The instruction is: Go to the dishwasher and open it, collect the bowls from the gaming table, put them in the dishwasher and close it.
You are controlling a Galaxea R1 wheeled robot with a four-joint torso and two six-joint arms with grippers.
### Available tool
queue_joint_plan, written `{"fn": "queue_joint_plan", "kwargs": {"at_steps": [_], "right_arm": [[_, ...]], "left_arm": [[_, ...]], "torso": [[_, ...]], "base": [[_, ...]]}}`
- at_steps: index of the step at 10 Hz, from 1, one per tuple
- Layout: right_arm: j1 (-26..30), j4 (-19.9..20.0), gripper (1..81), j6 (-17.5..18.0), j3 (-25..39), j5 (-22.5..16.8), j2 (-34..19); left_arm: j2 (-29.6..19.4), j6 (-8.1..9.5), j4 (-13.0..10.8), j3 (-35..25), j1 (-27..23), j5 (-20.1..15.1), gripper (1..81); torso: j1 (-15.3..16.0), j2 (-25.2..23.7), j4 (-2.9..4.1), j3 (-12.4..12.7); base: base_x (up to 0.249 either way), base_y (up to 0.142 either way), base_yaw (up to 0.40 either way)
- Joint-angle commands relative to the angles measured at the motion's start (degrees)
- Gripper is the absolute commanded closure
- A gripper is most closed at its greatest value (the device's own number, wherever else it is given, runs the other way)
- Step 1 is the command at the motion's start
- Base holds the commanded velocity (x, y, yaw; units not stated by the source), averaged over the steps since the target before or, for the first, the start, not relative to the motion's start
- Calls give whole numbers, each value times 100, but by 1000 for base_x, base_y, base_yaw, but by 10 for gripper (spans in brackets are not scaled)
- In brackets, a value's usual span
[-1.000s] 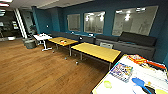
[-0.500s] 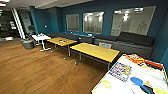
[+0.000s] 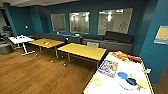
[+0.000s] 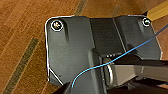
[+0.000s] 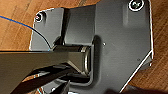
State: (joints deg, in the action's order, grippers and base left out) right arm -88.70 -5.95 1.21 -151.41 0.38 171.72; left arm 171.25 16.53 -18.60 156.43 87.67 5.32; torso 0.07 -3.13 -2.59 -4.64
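The head view is taken from high up, facing forward and down across a lounge; the white-topped gaming table [image 3: 120,75] is seen close at the lower right, two yellow-topped tables [image 3: 82,51] farther off, and a dark sofa [image 3: 110,40] along the far blue wall. Each wrist view is aimed straight down past the robot's own dark plate, close to the lens. The wooden floor [image 3: 37,72] is shared by all three views [image 4: 20,37] [image 5: 15,32].
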Motion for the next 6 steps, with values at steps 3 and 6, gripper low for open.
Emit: {"fn": "queue_joint_plan", "kwargs": {"at_steps": [3,6], "right_arm": [[269,15,10,37,7,-187,-21],[251,50,10,46,-37,-161,-30]], "left_arm": [[-38,-18,-3,2,-237,-268,10],[-38,-18,6,2,-237,-277,10]], "torso": [[0,0,0,0],[0,0,0,0]], "base": [[0,0,-360],[0,0,-361]]}}
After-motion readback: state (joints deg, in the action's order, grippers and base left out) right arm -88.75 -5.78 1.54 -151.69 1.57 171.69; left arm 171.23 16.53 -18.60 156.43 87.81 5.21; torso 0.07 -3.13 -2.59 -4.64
